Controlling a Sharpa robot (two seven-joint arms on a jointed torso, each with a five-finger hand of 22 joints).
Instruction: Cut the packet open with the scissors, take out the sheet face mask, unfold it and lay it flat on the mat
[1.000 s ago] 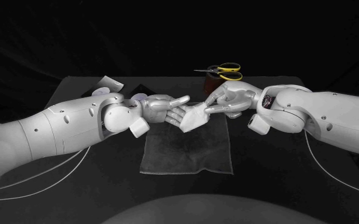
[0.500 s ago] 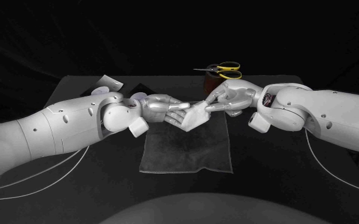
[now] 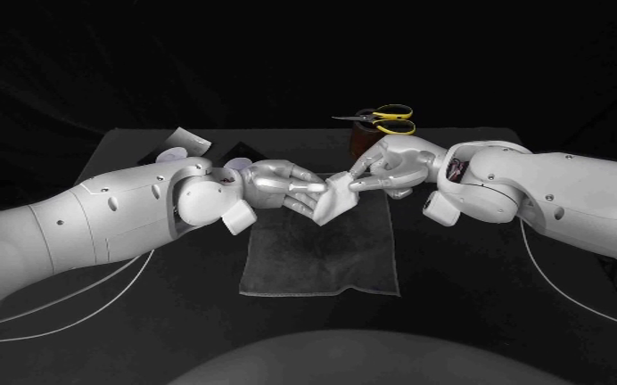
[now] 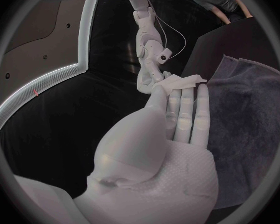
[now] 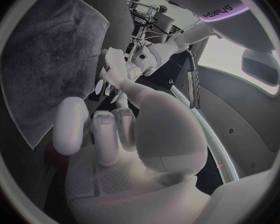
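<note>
Head camera down over table [image 3: 501,251]; wrist cameras close behind left robot hand [image 3: 278,185], right robot hand [image 3: 396,167]; mat [image 3: 322,260] shared.

The silver left hand [image 4: 171,129] holds a white folded sheet face mask [image 4: 180,83] at its fingertips, by the edge of a grey cloth mat [image 4: 252,119] on the black bench [image 4: 230,40]. The right hand [image 4: 147,79] pinches the mask's far edge.

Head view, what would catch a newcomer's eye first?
The left hand and right hand meet at mid-table, both pinching a folded white sheet above the grey mat. Behind the right hand, yellow-handled scissors sit atop a brown holder.
</note>
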